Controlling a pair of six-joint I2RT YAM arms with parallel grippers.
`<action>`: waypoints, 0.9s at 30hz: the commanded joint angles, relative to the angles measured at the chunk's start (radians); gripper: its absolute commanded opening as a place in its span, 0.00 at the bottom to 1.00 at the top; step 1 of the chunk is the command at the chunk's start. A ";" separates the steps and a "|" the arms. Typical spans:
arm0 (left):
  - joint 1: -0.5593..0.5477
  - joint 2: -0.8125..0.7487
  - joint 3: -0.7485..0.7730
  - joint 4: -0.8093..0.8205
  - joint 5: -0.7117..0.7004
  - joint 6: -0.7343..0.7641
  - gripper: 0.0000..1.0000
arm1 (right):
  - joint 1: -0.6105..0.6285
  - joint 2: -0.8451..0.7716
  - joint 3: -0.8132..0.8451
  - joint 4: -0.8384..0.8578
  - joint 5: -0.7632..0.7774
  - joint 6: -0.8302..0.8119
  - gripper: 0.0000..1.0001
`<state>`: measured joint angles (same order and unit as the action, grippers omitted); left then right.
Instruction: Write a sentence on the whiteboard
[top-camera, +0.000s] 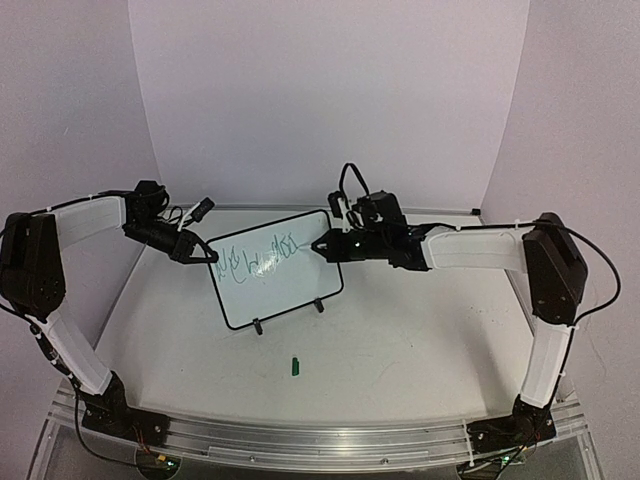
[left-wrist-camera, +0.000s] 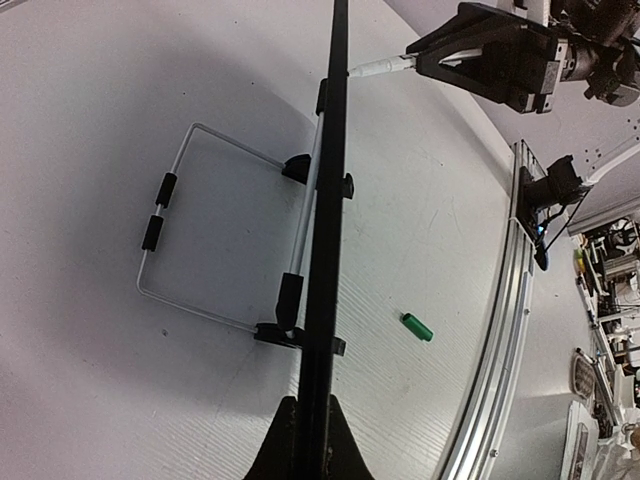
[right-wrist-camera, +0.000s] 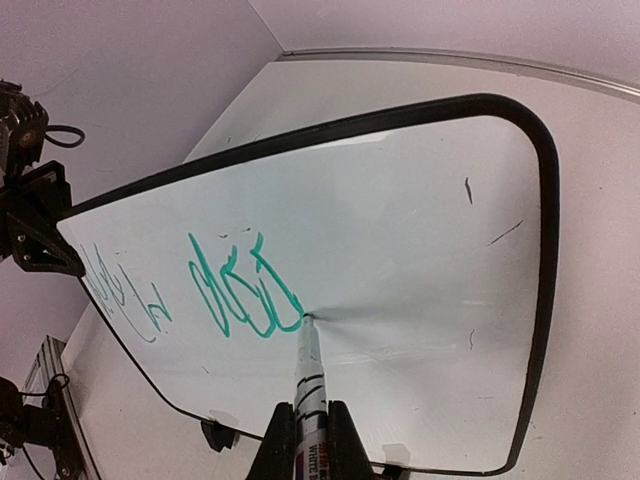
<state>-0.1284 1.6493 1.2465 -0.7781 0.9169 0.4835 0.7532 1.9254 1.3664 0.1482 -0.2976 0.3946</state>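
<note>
The whiteboard (top-camera: 285, 292) stands at the middle of the top view, propped upright on the table (top-camera: 430, 340) on its two small black feet, with its face turned toward the bottom of the frame. The sentence (top-camera: 262, 258) is a green scrawl across the upper part of the board, from near its left edge to well past the middle; in the right wrist view the letters on the left look thin and faint, and those beside the pen tip are bold green. The left gripper (left-wrist-camera: 310, 425) is closed on the board's black frame; its wrist view shows the board edge-on as a dark line running up the centre from between the fingers. Left of that line a wire stand (left-wrist-camera: 165, 240) lies on the table behind the board. The right gripper (right-wrist-camera: 310, 435) is clamped around a marker (right-wrist-camera: 308, 365), which points up the frame with its tip touching the white surface at the right end of the green letters. A small green cap (top-camera: 295, 366) lies on the table below the board in the top view, well apart from both arms.
</note>
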 joint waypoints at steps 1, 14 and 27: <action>0.004 -0.025 0.011 0.011 -0.126 0.026 0.00 | -0.003 -0.082 -0.001 0.048 -0.006 0.013 0.00; 0.004 -0.026 0.011 0.011 -0.127 0.026 0.00 | -0.003 -0.020 0.069 0.056 -0.006 0.018 0.00; 0.004 -0.025 0.012 0.009 -0.128 0.026 0.00 | -0.004 0.018 0.089 0.053 0.022 0.027 0.00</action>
<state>-0.1299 1.6493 1.2465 -0.7780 0.9157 0.4984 0.7532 1.9339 1.4181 0.1789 -0.3010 0.4124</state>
